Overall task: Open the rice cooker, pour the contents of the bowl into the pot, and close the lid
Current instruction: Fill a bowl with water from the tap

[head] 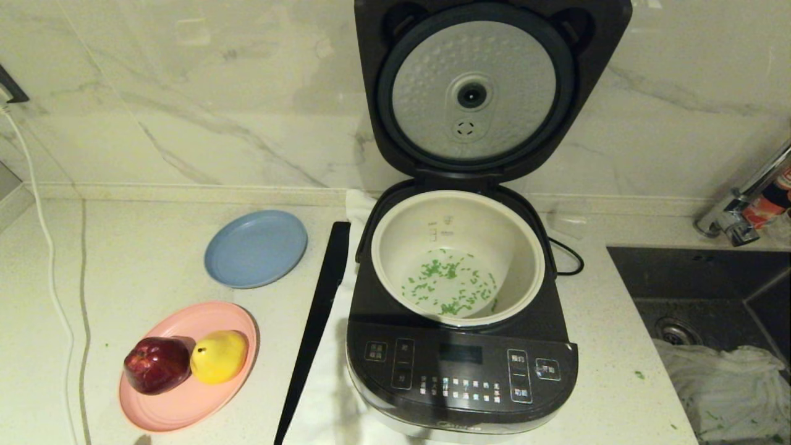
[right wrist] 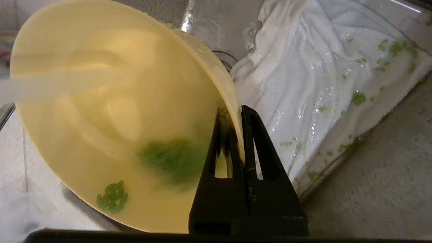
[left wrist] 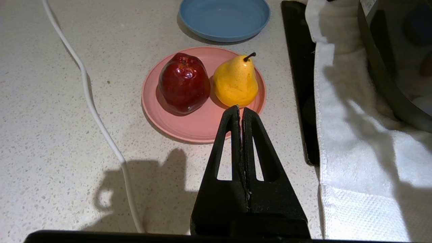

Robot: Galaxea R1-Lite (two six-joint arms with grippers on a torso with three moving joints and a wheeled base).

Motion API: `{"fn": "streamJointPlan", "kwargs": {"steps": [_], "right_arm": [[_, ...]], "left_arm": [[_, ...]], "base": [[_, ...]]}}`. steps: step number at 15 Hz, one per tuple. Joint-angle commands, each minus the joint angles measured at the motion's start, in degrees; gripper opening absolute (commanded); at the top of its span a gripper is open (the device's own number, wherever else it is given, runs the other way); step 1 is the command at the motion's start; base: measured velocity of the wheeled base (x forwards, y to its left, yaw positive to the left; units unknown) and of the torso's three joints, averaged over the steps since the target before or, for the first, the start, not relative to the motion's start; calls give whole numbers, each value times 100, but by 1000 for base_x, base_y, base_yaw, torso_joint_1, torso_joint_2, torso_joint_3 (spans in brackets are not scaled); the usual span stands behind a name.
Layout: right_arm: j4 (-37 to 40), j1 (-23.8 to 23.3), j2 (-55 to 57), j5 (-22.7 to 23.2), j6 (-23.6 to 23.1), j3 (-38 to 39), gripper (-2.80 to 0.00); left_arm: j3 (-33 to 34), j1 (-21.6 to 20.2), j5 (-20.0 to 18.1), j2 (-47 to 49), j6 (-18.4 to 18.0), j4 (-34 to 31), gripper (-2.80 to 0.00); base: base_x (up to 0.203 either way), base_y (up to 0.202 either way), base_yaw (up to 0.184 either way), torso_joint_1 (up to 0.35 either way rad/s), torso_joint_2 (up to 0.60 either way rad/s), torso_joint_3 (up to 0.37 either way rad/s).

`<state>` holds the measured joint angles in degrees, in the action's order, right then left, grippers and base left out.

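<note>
Rice cooker [head: 462, 309] sits mid-counter, lid [head: 476, 93] raised upright, green contents [head: 448, 285] scattered in the pot [head: 457, 256]. Right gripper [right wrist: 240, 111] pinches the tilted yellow bowl [right wrist: 111, 108] by its rim above a white cloth [right wrist: 324, 84]. Left gripper [left wrist: 240, 111], fingers pressed together and empty, hovers near the pink plate [left wrist: 202, 125]

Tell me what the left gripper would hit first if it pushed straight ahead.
Probably the yellow pear on the pink plate: the shut left gripper points right at it, though depth is unclear.
</note>
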<state>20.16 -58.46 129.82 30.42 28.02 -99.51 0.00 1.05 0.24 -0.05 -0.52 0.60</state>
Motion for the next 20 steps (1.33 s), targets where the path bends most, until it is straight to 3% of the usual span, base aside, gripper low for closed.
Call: {"fn": "streamJointPlan", "kwargs": {"steps": [1,8,12,14,17,20], "right_arm": [[11,69,168,-18,65,-189,-280],[56,98,31,-36,173,-132,-280],[34,108,-439,-107,82,451,-280],[23,169,-884,-259,-246,1021,-280],[26,473,-1869,-477,-623,1879,-280],[101,1188,-3087,-593,-730,2653,-280]], "left_arm": [[18,1,2,-4,-1,2,-280],[18,1,2,-4,-1,2,-280],[18,1,2,-4,-1,2,-280],[20,1,2,-4,-1,2,-280],[18,1,2,-4,-1,2,-280],[18,1,2,-4,-1,2,-280]], "base": [[0,0,0,0,0,0],[0,0,0,0,0,0],[0,0,0,0,0,0],[0,0,0,0,0,0],[0,0,0,0,0,0],[0,0,0,0,0,0]]}}
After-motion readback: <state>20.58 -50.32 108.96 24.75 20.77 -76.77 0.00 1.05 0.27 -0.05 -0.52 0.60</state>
